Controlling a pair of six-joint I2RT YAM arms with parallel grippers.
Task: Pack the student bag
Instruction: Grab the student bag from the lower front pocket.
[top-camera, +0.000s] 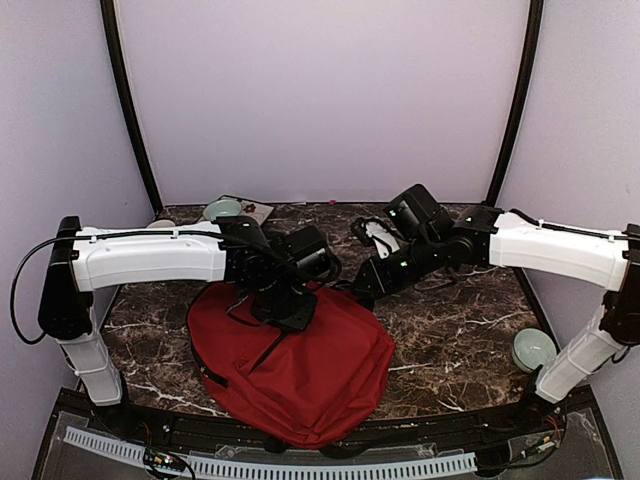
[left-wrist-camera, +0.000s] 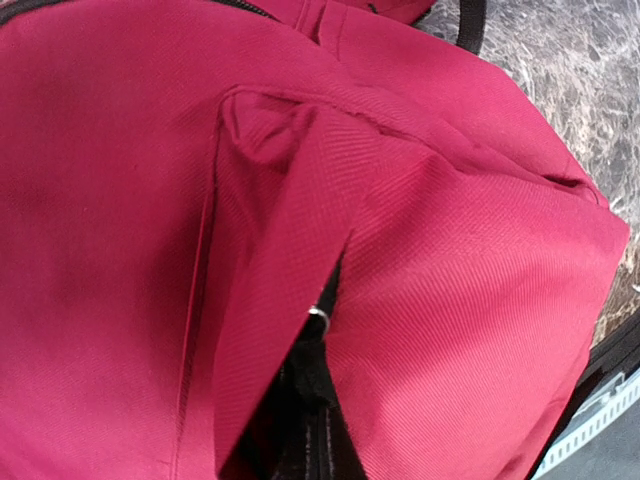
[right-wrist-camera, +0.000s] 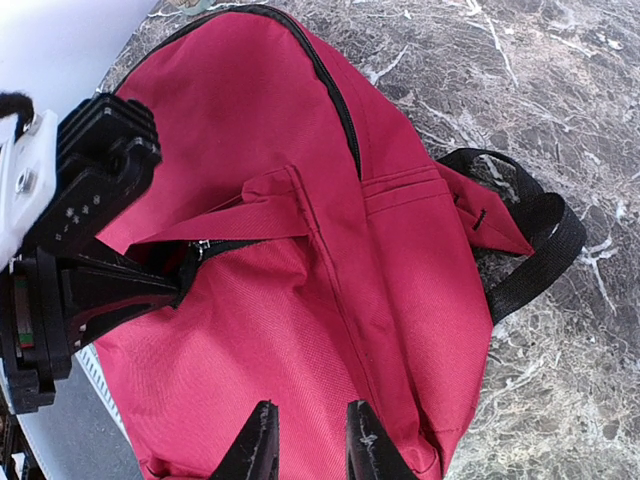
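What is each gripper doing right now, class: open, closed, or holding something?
Left gripper: jaws closed, apparently pinching the student bag at its zipper.
Right gripper: jaws open, holding nothing.

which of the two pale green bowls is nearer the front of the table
The right-hand bowl, beside the right arm's base; the other bowl sits far back on the left.

The left arm (top-camera: 150, 255) and the right arm (top-camera: 555, 250) each wear a long white boxy shell between rounded black joint housings. A thin black cable (top-camera: 13, 295) loops off the left shoulder. Small green lights dot the black forearms. The right gripper (right-wrist-camera: 310, 445) has black pointed fingers (right-wrist-camera: 262, 445). The left gripper (right-wrist-camera: 183, 285) has a black block body with tiny white markings, beside a white plate with a screw.
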